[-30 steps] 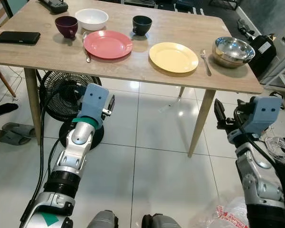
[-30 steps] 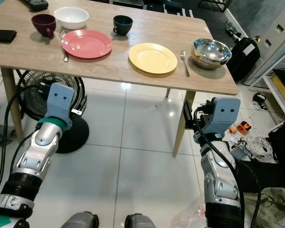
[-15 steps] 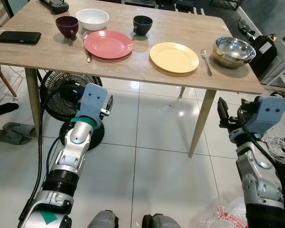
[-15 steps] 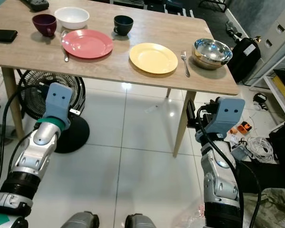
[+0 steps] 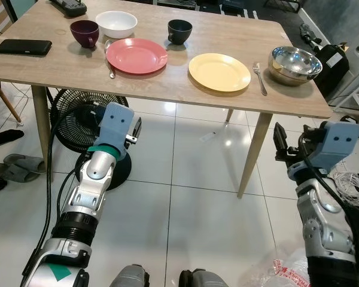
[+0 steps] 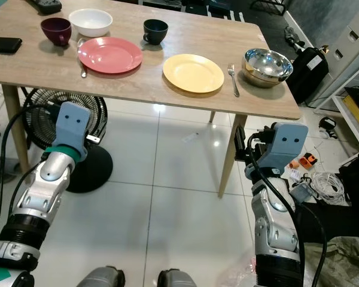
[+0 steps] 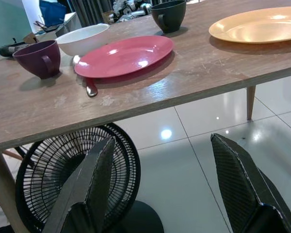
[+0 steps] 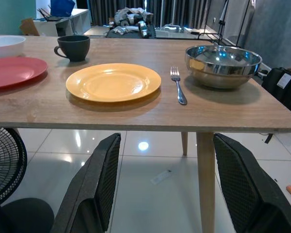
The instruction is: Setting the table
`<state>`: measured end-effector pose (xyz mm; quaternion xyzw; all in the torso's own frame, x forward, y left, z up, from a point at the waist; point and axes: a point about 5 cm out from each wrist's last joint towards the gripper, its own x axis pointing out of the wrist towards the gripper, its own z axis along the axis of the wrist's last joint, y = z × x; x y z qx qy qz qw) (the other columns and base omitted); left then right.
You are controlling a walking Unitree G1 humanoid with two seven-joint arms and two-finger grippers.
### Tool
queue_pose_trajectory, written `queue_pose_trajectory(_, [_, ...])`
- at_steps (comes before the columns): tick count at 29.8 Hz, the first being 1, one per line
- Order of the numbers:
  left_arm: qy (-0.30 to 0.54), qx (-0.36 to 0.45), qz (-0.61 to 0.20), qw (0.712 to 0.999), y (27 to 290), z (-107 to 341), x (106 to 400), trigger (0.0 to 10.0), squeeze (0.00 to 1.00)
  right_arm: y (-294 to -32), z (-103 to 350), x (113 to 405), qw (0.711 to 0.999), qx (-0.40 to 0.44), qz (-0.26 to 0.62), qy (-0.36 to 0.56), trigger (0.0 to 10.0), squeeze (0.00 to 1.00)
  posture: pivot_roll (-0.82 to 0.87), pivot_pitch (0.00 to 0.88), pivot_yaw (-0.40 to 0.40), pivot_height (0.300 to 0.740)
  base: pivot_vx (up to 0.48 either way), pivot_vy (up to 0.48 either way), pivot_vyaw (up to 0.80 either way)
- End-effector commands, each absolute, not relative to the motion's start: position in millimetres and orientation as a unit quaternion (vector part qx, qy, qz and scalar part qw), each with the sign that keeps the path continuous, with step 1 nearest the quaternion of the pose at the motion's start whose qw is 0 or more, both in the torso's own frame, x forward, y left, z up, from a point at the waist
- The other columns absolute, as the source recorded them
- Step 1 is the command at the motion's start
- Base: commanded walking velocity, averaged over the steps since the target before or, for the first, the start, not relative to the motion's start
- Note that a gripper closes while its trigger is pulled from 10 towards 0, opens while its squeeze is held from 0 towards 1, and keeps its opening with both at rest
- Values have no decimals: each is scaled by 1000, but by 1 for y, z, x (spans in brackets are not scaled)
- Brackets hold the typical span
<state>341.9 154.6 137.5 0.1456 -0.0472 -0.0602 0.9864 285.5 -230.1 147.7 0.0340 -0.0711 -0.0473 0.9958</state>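
Note:
A wooden table [image 5: 167,84] carries a pink plate [image 5: 136,55] with a spoon [image 5: 109,64] on its left side. A yellow plate [image 5: 219,72] has a fork [image 5: 259,78] to its right. Further back stand a maroon cup [image 5: 84,33], a white bowl [image 5: 116,24] and a dark cup [image 5: 179,31], and a steel bowl [image 5: 294,64] sits at the right end. My left gripper [image 7: 160,145] is open and empty, low in front of the table's near edge. My right gripper [image 8: 167,141] is also open and empty, beside the right front table leg [image 5: 251,155].
A black floor fan [image 5: 78,119] stands under the table's left part. A phone [image 5: 23,47] lies at the left end. Slippers [image 5: 15,167] lie on the floor to the left. A black bag [image 5: 332,63] and cables [image 5: 347,182] are on the right, and white tiled floor lies ahead.
The left forearm has drifted slightly to the left and the right wrist slightly to the right. Nothing on the table has moved.

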Motion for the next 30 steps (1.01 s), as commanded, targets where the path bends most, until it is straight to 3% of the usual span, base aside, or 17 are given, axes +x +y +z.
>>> queue_pose_trajectory(1, [-38, 141, -63, 987, 154, 133, 342, 10000, 0, -230, 147, 286, 995, 37, -51, -72, 10000, 0, 93, 0, -32, 740, 0, 0, 0])
queue_pose_trajectory(9, [-34, 146, -60, 987, 164, 136, 345, 10000, 0, -222, 149, 287, 996, 34, -43, -73, 10000, 0, 99, 0, -53, 740, 0, 0, 0])
queue_pose_trajectory(15, [-26, 158, -68, 985, 171, 133, 343, 10000, 0, -234, 148, 290, 997, 26, -45, -62, 10000, 0, 129, 34, -86, 740, 0, 0, 0])
queue_pose_trajectory(26, [-11, 163, -76, 984, 159, 111, 327, 10000, 0, -223, 133, 286, 999, 33, -23, -34, 10000, 0, 111, 30, -101, 740, 0, 0, 0])
queue_pose_trajectory(30, [-32, 183, -117, 976, 145, 118, 333, 10000, 0, -226, 137, 278, 997, 23, -48, -48, 10000, 0, 69, 22, -48, 740, 0, 0, 0])
